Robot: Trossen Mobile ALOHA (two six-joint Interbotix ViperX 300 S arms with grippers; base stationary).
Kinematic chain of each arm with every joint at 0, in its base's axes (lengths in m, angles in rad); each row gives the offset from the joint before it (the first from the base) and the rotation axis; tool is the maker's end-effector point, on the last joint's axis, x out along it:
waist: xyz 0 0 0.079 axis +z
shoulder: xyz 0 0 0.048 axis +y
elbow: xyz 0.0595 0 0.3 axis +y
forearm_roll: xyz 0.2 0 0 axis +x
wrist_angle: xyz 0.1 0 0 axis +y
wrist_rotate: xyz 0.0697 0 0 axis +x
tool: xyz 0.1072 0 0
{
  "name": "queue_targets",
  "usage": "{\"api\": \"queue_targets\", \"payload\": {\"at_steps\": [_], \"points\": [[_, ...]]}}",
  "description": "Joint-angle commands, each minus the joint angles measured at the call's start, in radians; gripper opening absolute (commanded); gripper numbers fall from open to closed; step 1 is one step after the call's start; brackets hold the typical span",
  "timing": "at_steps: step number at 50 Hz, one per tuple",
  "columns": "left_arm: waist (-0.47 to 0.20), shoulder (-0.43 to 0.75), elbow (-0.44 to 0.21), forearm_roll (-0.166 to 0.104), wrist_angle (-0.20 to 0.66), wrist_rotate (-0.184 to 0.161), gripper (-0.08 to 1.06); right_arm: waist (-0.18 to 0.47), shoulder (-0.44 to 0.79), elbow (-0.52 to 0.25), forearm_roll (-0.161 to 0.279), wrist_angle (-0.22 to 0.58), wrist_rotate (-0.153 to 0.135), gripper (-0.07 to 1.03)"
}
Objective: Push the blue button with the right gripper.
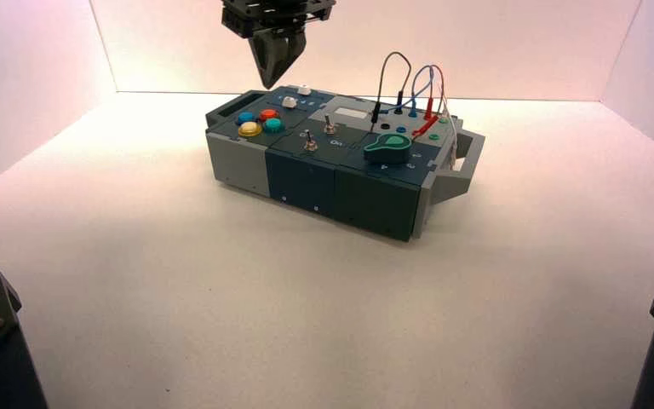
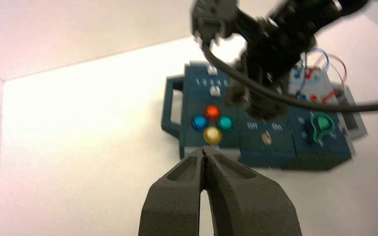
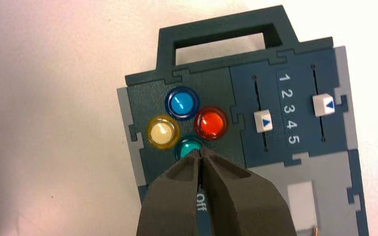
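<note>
The right gripper (image 1: 268, 86) hung above the box (image 1: 301, 189) lettered "1 2 3 4 5", "Off".
The left gripper (image 2: 204, 148) hung apart; both had fingers pressed together.

Left gripper (image 2: 204, 150) closed; box (image 2: 263, 147) beyond, dark arm (image 2: 275, 54) and cable (image 2: 295, 101) partly covering it.

Beside two white sliders (image 3: 263, 121), "1 2 3 4 5"; on the box (image 2: 256, 118), "Off", "On".
</note>
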Motion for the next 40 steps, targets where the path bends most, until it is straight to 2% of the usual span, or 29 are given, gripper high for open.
{"api": "queue_targets", "payload": {"at_steps": [1,9,27,40], "points": [[0.009,-0.006,-0.043,0.002,0.038,0.003,-0.03,0.008,-0.006,-0.058,0.005,0.014,-0.018,-0.02],[0.008,-0.006,-0.061,0.003,0.080,0.009,-0.03,0.020,0.028,-0.107,0.005,0.044,-0.049,-0.02],[0.008,-0.008,-0.089,0.006,0.175,0.014,-0.03,0.028,0.103,-0.210,0.005,0.091,-0.067,-0.02],[0.009,-0.008,-0.091,0.006,0.207,0.011,-0.03,0.028,0.140,-0.256,0.005,0.100,-0.086,-0.02]]}}
